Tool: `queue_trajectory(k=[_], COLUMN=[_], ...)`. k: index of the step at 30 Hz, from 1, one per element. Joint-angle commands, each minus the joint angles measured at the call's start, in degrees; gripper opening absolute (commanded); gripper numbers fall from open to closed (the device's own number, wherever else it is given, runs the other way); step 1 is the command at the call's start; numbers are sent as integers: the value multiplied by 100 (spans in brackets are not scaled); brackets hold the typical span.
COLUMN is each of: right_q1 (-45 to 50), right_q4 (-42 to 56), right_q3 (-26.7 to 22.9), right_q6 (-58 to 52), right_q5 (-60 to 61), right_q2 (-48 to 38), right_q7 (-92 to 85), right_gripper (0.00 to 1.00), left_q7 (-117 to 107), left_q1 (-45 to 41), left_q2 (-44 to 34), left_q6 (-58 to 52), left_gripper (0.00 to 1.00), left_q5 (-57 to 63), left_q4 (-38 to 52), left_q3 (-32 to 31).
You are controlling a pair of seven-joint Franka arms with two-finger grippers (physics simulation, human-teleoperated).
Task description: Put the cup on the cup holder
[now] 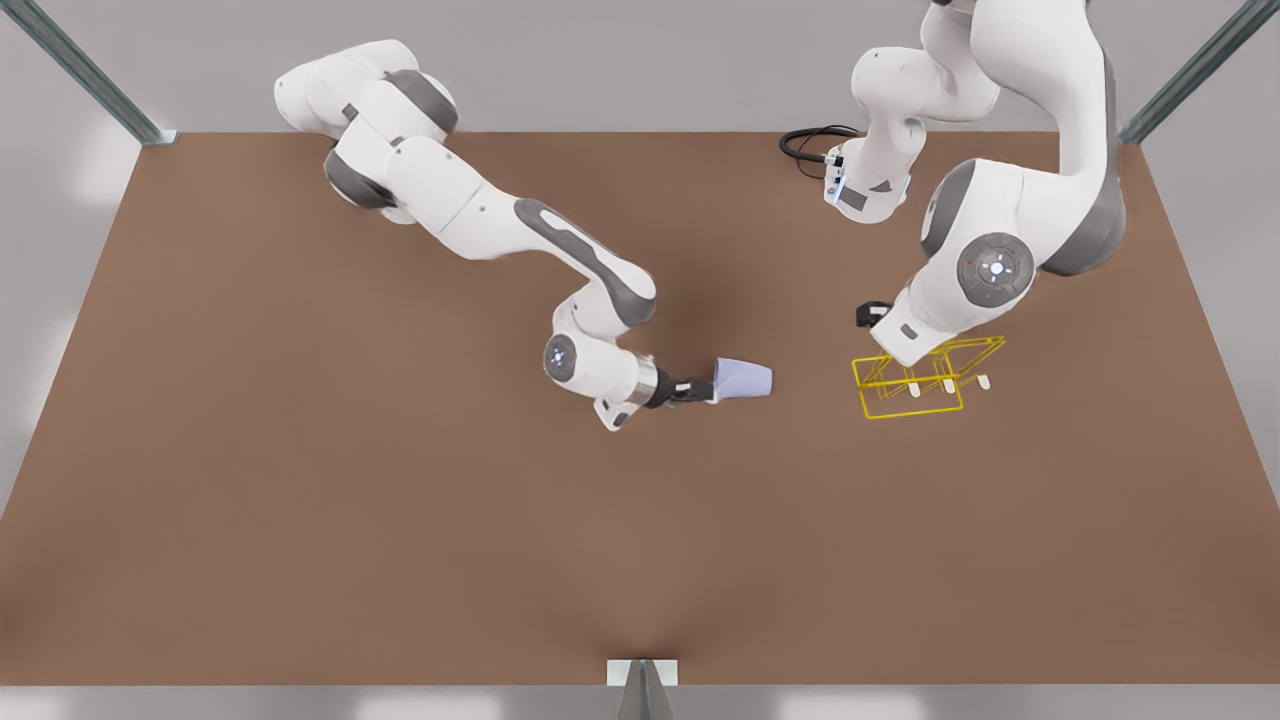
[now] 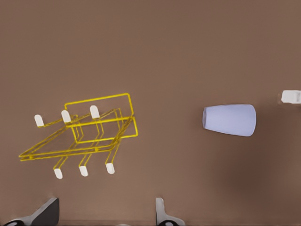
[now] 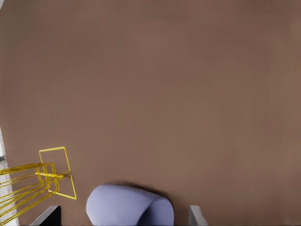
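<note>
The cup [image 1: 745, 380] lies on its side between the right gripper's [image 1: 708, 390] fingers [image 3: 197, 215]. Its wide rim end is turned back toward that gripper's palm and its narrower base points out past the fingertips. In the right wrist view the lavender wall sits in the gap between the two fingers. A strip of brown bench [image 1: 400, 520] shows on either side of it, so the fingers are spread and not pressed against the cup. Whether the cup rests on the bench or is clear of it cannot be told.

Beyond the cup's base, well apart from these fingertips, stands the cup holder [image 1: 908, 411]. It is a yellow wire rack with a rectangular base frame and slanted prongs capped in white.

The left gripper [image 2: 106, 217] hangs above the holder. Its fingers [image 2: 47, 212] are released and wide apart, with nothing between them. From this gripper the rack sits just ahead of the fingertips, and the cup lies farther off to one side. In the front view the left arm's wrist covers part of the rack.
</note>
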Motion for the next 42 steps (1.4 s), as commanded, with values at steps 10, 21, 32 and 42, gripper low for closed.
queue_trajectory(k=[10,21,32,42], right_q1=[-1951,-2232,-2285,-2285], right_q4=[1296,-283,112,279], right_q3=[-2302,-2267,-2294,-2285], right_q6=[-7175,-5673,-5656,-5682], right_q5=[-3375,-3295,-3111,-3102], right_q2=[-2578,-3552,-3218,-3166], right_q7=[-1202,-2336,-2301,-2301], right_gripper=[100,100,100,100], left_q7=[-9604,-11398,-12339,-9244], left_q1=[-1295,-1234,-1155,-1067], left_q2=[2204,1625,1545,1439], left_q6=[2745,5021,5109,4801], left_gripper=[100,100,100,100], left_q5=[-264,-299,-387,-440], left_q4=[674,-1425,-2068,-2262], left_q3=[-53,-159,-159,-194])
